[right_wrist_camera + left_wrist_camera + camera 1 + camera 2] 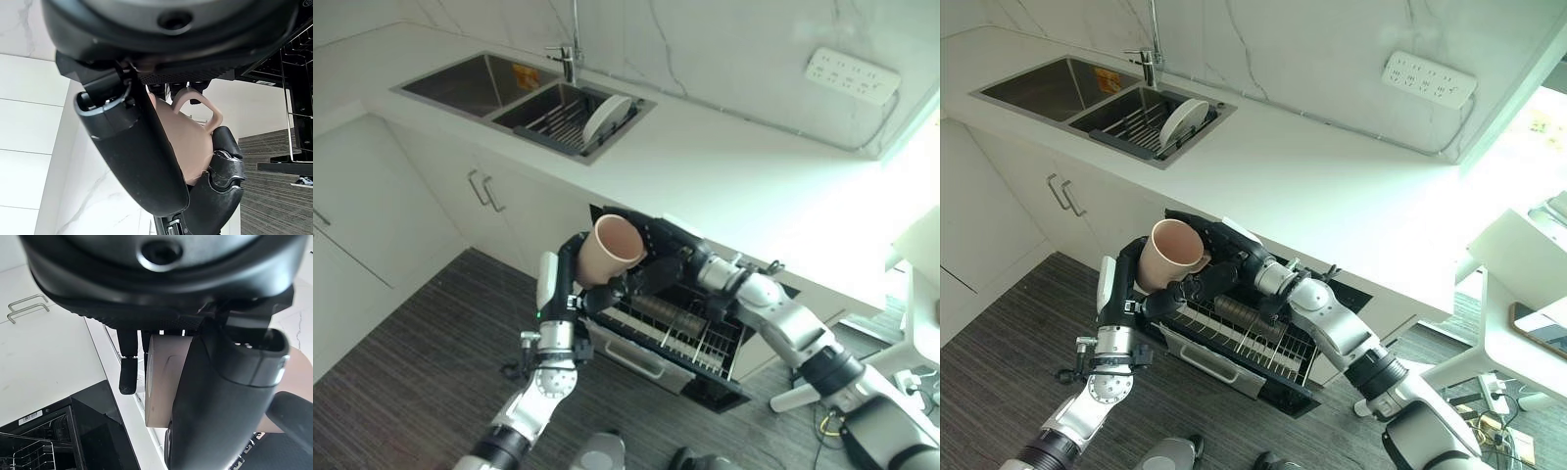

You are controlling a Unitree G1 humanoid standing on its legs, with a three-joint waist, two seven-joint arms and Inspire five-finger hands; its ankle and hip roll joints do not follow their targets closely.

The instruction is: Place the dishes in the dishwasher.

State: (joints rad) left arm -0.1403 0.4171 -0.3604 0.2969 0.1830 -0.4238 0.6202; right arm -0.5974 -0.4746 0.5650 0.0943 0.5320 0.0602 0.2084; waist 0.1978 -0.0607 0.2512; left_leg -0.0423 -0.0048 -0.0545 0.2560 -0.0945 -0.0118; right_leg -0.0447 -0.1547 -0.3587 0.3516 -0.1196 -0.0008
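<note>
The mug [609,249], pinkish, rigid, likely breakable and slick, hung over the open dishwasher rack [674,338]. My left hand [570,279] wrapped its body; my right hand [658,257] was open beside it at three o'clock. I'd grip the handle [195,105].

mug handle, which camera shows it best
The right wrist view: the mug handle loops out clearly past the right hand. In the eye views the handle only partly shows; the left wrist view shows the mug's side only.
</note>
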